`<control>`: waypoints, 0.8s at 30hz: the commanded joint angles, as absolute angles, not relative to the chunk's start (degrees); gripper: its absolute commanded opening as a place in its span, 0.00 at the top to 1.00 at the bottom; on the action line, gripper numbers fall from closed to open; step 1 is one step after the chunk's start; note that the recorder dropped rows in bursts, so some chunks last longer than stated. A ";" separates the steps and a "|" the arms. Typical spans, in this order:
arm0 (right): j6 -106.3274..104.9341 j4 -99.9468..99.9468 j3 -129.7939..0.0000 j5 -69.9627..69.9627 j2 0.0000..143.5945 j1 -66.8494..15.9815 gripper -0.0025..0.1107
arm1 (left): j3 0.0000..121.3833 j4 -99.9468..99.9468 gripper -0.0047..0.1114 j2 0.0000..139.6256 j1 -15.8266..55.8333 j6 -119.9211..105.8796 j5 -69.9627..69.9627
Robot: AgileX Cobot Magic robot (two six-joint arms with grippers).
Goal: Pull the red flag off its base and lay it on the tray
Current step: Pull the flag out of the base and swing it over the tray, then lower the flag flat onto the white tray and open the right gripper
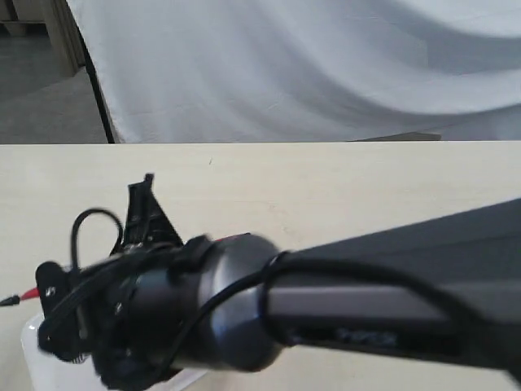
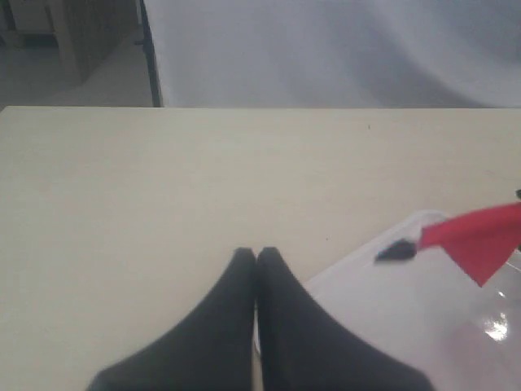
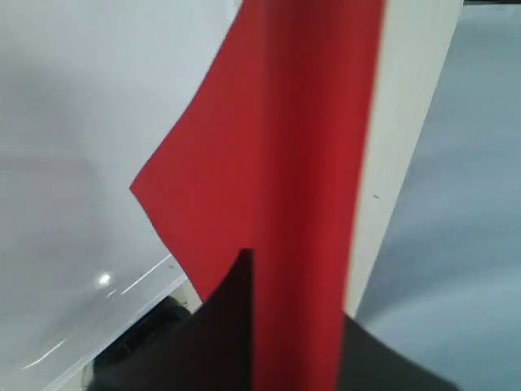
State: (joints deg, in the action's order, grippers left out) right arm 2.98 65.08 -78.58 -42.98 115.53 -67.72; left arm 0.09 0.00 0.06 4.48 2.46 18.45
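Flag: the flag (image 2: 476,236) is red and lies nearly level over the tray (image 2: 391,326), by one corner of it. I cannot tell if it touches the tray.
Tip: the black tip (image 2: 395,251) of the pole is close above the rim. In the exterior view it points to the left edge.
Cloth of the flag: in the right wrist view it spreads over the white floor of the tray and fills the middle of the picture.
Right tool: the right tool (image 3: 301,293) is narrow and holds the flag. The red band runs between its two dark fingers.
Right arm: the right arm (image 1: 391,285) reaches across from the right to the left of the exterior view and covers most of the tray there.
Tray: white and glossy, with a raised rim. It stands on the tabletop (image 2: 163,204).
Left tool: the left tool (image 2: 256,254) has its fingers pressed together with nothing between them. It is well above the bare tabletop, just beside the tray.
Background: a white cloth (image 1: 326,65) hangs behind the far edge of the tabletop.
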 commanded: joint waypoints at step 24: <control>5.21 69.01 -79.91 -48.71 125.04 -68.88 0.30 | 0.00 0.00 0.96 0.00 4.74 2.38 18.46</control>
